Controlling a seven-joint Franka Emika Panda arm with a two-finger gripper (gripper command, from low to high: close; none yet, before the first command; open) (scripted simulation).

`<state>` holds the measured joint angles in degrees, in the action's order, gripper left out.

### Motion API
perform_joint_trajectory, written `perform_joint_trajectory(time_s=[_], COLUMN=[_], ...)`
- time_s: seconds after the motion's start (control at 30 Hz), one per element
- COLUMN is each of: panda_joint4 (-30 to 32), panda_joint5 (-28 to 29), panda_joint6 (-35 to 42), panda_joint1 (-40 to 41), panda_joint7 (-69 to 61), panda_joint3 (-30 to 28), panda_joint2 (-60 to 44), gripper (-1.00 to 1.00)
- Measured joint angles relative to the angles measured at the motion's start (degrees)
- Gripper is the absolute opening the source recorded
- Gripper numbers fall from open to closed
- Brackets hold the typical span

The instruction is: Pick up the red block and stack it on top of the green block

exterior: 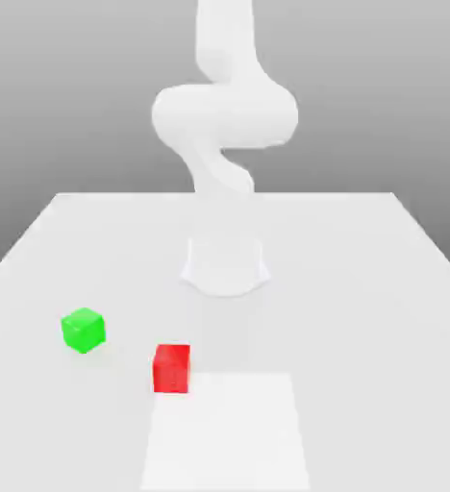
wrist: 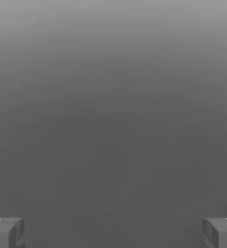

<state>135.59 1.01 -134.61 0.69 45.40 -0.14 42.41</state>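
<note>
The red block [exterior: 171, 368] sits on the white table [exterior: 363, 288], toward the front and a little to the exterior view's left of centre. The green block [exterior: 83, 330] rests on the table further to that view's left and slightly farther back, about a block's width from the red one. In the hand view my gripper [wrist: 113, 233] is open, its two grey fingertips [wrist: 6, 232] spread wide with nothing between them and only plain grey background beyond. Neither block is touched.
The arm's white base [exterior: 226, 267] stands mid-table behind the blocks, and its bulky links [exterior: 225, 115] rise above it. A pale white rectangle [exterior: 227, 432] lies at the front, right next to the red block.
</note>
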Motion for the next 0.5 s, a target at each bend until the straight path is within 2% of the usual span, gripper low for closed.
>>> perform_joint_trajectory(time_s=[0.5], panda_joint4=[28.3], panda_joint5=[3.6], panda_joint6=[-21.1], panda_joint1=[4.8], panda_joint7=[-6.2], panda_joint3=[-6.3], panda_joint2=[-26.3], gripper=[0.0])
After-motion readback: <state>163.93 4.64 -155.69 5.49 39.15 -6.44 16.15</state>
